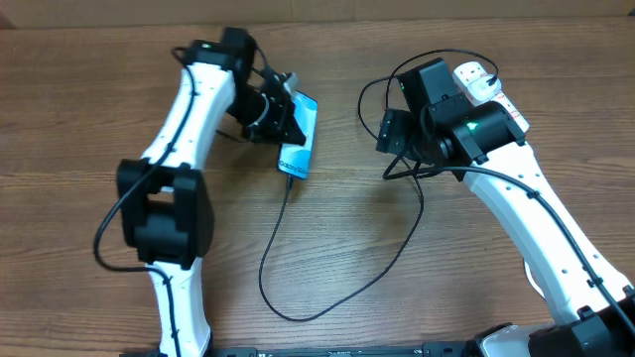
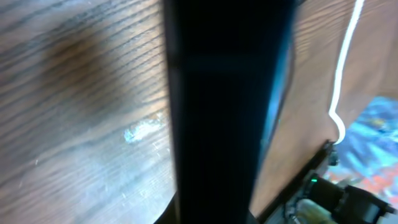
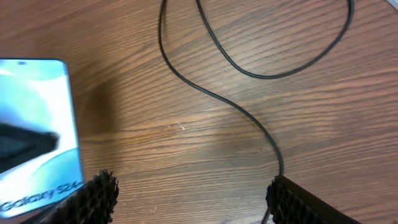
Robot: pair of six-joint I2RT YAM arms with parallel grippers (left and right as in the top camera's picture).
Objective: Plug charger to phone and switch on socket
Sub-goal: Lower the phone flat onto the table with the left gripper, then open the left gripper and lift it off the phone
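Brown wood-grain desk [image 1: 79, 89] carries all items but the phone. White elongated power-strip socket [image 1: 484, 87] lies far right, partly under the right arm [image 1: 526, 198]. Slim phone [image 1: 300, 134] with a blue-green screen is held up centre-left, left fingers [image 1: 286, 117] closed on its edge. Thin black charger cable [image 1: 273, 238] loops from the phone's near end. Right fingers [image 3: 99, 196] spread wide, empty.

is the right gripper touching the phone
Apart. The overhead view shows a stretch of bare table between the right gripper and the phone.
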